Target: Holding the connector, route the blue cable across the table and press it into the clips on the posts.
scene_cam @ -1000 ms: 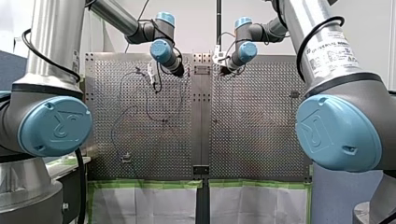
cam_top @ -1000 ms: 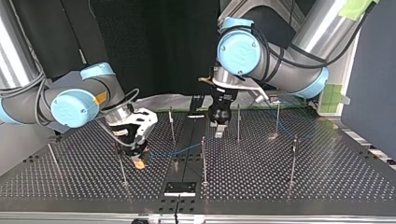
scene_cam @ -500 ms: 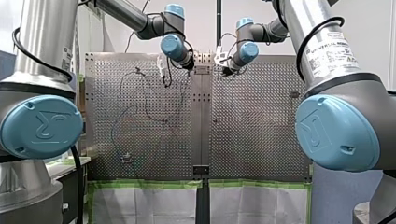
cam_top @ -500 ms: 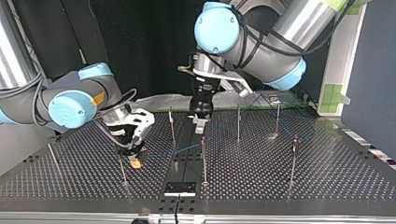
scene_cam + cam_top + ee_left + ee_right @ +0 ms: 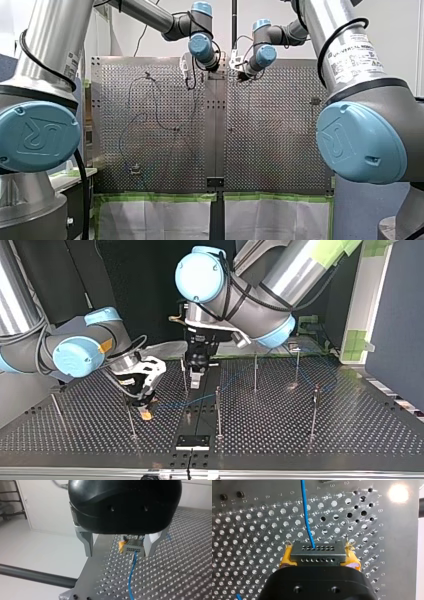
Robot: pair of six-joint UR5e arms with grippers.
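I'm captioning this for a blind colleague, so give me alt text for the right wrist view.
My right gripper, with yellow pads, is shut on a grey connector that has two rows of small holes, over the perforated table. A blue cable runs from the connector straight ahead across the table.

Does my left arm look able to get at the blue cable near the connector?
Probably yes: my left gripper is open, and the blue cable runs bare from the connector toward it.

Clips [image 5: 315, 391] on posts [image 5: 218, 410] too small; blue cable [image 5: 305, 510] cropped.
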